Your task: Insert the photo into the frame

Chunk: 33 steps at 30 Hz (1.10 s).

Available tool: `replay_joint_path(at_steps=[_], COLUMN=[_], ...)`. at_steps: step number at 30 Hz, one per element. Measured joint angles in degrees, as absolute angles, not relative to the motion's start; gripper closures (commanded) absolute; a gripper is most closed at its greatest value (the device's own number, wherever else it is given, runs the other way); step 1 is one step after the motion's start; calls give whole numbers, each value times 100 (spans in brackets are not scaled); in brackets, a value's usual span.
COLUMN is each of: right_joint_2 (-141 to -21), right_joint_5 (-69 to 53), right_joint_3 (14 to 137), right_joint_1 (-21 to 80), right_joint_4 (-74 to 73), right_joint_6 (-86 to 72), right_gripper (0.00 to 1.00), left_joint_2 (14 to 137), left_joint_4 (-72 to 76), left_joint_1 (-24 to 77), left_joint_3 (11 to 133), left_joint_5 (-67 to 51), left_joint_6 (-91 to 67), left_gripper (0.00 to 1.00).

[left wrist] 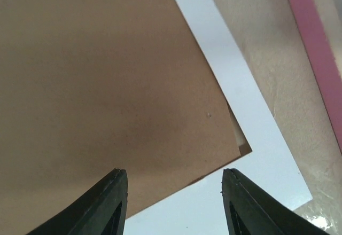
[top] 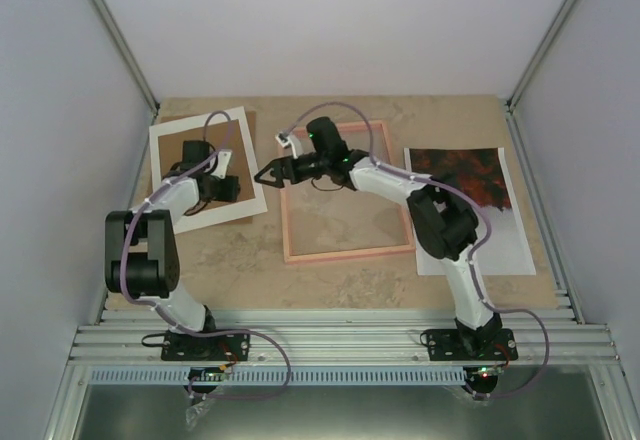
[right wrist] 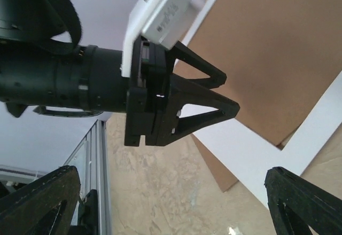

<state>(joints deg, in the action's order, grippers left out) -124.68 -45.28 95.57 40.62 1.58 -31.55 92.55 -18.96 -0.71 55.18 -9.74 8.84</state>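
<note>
The red-orange landscape paper photo [top: 462, 200] lay flat on the beige table [top: 230, 260], right of the pink rectangular picture frame [top: 348, 252]. The left gripper [left wrist: 173, 173] stood half-spread and empty over the plain brown board [left wrist: 107, 85]. The right gripper [top: 266, 172] gaped wide, holding nothing, at the frame's left edge.

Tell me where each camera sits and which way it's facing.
Top external: above and behind the bases, looking down on the thin pink rectangular frame and red-orange landscape photo; both arms show.
Left wrist: on the left arm, looking down at the plain brown backing board; the left end effector, open, frames the bottom.
Right wrist: on the right arm, facing left toward the left end effector; the right end effector's fingers sit in the bottom corners.
Shared: both wrist views see that board and its white mat.
</note>
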Motion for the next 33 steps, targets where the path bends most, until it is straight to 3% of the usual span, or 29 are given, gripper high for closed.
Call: replay_joint_path(at_steps=[8,17,33], right_joint_2=[-13277,-13574,-13563], right_joint_5=[-4034,-3441,-2324], right_joint_3=[10127,10401,10374], right_joint_1=[4460,4547,4554], right_joint_4=[-99,-395,-998], right_joint_6=[-4099,-4742,-4748], right_gripper=[3,10,13], left_joint_2=[9832,10259,9760], left_joint_4=[-2139,-2143,-2408], left_joint_1=[-626,-803,-845], left_joint_3=[5732,5795,5690], left_joint_5=[-1887,-2523,-2617], left_joint_6=[279,67,191], left_gripper=[52,62,64])
